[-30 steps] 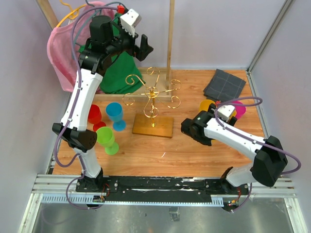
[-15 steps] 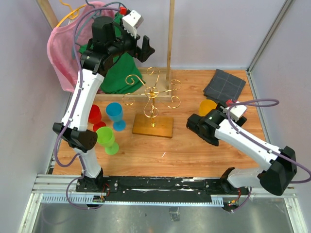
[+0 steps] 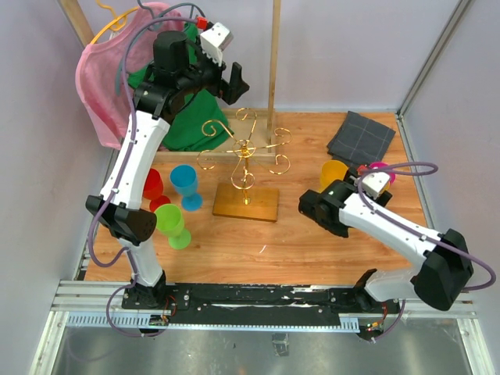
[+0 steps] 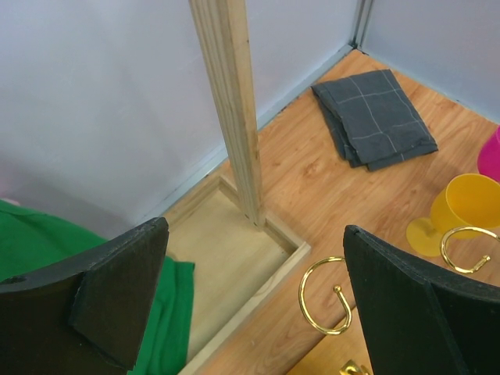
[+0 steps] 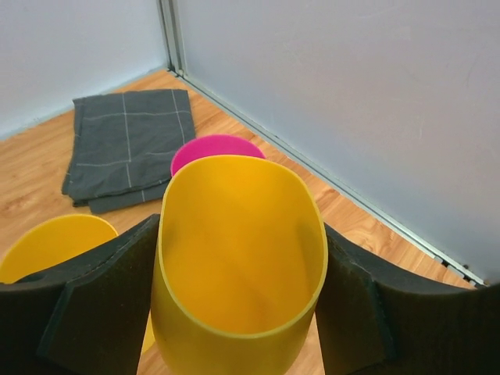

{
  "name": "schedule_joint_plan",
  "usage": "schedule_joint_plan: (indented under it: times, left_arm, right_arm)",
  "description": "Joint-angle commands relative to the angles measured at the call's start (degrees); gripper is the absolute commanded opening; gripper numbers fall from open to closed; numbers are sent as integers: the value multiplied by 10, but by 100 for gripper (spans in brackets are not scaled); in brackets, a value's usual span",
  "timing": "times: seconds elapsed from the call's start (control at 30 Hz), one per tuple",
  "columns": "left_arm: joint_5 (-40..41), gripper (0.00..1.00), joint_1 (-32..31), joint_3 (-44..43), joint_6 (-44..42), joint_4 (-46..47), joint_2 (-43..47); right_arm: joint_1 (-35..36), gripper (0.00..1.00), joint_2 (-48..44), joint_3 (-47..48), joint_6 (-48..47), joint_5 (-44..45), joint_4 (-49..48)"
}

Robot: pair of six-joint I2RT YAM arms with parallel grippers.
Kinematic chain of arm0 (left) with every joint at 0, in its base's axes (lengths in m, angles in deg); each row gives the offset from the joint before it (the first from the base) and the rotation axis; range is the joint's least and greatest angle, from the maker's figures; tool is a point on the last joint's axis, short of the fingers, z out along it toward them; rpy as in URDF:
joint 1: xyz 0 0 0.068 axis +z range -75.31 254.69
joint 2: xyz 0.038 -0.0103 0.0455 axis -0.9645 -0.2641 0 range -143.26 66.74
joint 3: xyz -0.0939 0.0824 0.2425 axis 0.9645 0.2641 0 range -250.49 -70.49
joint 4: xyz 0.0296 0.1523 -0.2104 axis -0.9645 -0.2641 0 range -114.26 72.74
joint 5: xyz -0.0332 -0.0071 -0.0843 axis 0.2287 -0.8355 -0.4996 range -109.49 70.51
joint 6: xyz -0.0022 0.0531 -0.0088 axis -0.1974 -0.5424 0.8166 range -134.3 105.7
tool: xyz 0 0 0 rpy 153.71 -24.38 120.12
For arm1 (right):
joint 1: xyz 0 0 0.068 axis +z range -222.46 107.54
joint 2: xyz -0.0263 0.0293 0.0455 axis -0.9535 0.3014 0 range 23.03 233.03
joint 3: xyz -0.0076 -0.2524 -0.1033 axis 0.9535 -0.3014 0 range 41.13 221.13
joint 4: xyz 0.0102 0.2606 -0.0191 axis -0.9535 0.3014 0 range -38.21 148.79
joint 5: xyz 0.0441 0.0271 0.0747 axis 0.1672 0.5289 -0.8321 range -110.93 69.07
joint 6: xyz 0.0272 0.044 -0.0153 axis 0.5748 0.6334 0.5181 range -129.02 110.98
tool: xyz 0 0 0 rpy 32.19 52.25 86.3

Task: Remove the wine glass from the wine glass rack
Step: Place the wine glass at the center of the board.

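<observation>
The gold wire wine glass rack [image 3: 244, 156] stands mid-table on its light-wood base [image 3: 246, 202]; I see no glass on its scroll arms. Two of its curls show in the left wrist view [image 4: 324, 305]. My right gripper [image 5: 238, 258] is shut on a yellow wine glass [image 5: 234, 250] and squeezes its bowl into an oval, right of the rack. In the top view this glass is hidden under the right wrist. My left gripper [image 3: 234, 78] is open and empty, held high behind the rack beside the wooden post [image 4: 234, 101].
A second yellow glass [image 3: 334, 172] and a pink glass [image 3: 384, 167] stand by the right wrist, with a folded grey cloth [image 3: 361, 136] behind. Blue [image 3: 186, 186], red [image 3: 151, 184] and green [image 3: 172, 225] glasses stand left of the rack. Pink and green garments [image 3: 187, 117] hang at back left.
My right arm swung to the right with the yellow glass, then came back a little to the left. My left gripper drifted slightly down and stayed open.
</observation>
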Motion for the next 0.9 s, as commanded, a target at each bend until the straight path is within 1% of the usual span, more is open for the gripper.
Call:
schedule_joint_plan:
  times: [0.0, 0.17, 0.27, 0.37, 0.47, 0.53, 0.6, 0.67, 0.73, 0.83, 0.87]
  left_arm:
    - [2, 99, -5, -8, -5, 5, 22]
    - [2, 99, -7, -19, 2, 4, 19]
    - [2, 99, -7, -17, 4, 5, 22]
    - [2, 99, -7, -16, 9, 5, 25]
    - [1, 99, -7, -17, 12, 5, 29]
    - [2, 99, -6, -18, 12, 5, 34]
    - [5, 99, -6, -17, 11, 3, 39]
    - [7, 99, -6, -15, 10, 0, 44]
    - [8, 99, -6, -8, 10, -1, 51]
    - [8, 99, -7, 3, 9, -1, 61]
    - [8, 99, -6, 7, 8, -1, 64]
  right_arm:
    - [-2, 66, -54, 49, -37, 93, 7]
    - [-1, 61, -131, 74, -67, 85, 8]
    - [5, 59, -178, 111, -105, 66, 8]
    - [7, 58, -222, 152, -124, 46, 8]
    - [8, 58, -260, 195, -159, 27, -18]
    - [9, 57, -285, 212, -232, 16, -91]
    - [9, 56, -315, 212, -350, 5, -212]
    - [9, 55, -351, 197, -495, -13, -377]
    - [8, 54, -377, 177, -601, -43, -528]
    - [8, 53, -394, 156, -680, -96, -672]
    - [8, 53, -391, 158, -695, -106, -689]
